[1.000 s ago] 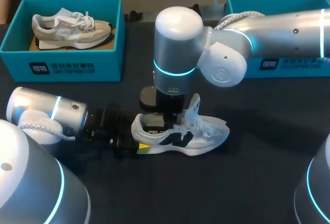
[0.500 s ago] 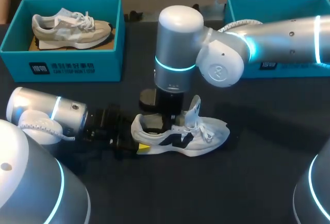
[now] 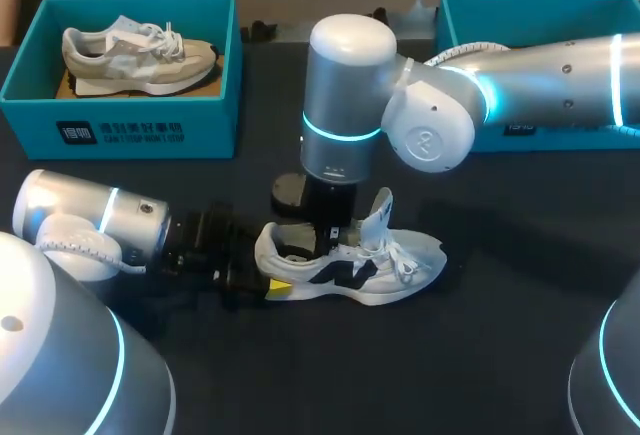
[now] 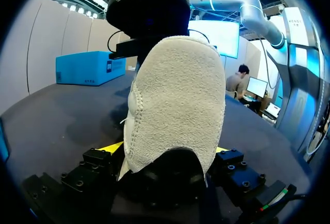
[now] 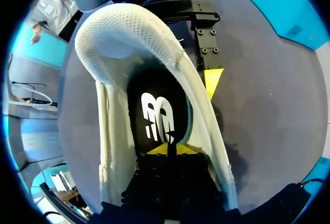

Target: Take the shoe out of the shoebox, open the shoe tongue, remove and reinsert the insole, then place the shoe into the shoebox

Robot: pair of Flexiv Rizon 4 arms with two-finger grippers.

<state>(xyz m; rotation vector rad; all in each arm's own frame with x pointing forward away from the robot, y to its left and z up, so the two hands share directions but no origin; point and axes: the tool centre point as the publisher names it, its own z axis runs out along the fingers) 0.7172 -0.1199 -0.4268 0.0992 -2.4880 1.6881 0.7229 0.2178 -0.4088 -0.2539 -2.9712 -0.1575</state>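
A white shoe [image 3: 390, 260] with dark side marks lies on the dark table, toe to the right and tongue [image 3: 377, 213] raised. My left gripper [image 3: 262, 277] comes in from the left, and its fingers stand wide on both sides of the heel [image 4: 175, 105], touching it. My right gripper [image 3: 325, 245] reaches straight down into the shoe's opening. In the right wrist view its yellow tips [image 5: 167, 149] are pressed together, shut, down on the black insole [image 5: 157, 116] with its white logo. Whether they pinch the insole I cannot tell. One yellow-tipped left finger [image 5: 212, 80] shows beside the heel.
A teal shoebox [image 3: 120, 130] at the back left holds a beige shoe [image 3: 135, 55]. A second teal shoebox [image 3: 540, 0] stands at the back right, partly behind my right arm. The small black round piece seen just behind the white shoe is part of my right gripper.
The right gripper's fingers have come together inside the shoe, and the right arm shifted slightly right. The left arm and the shoe stayed put.
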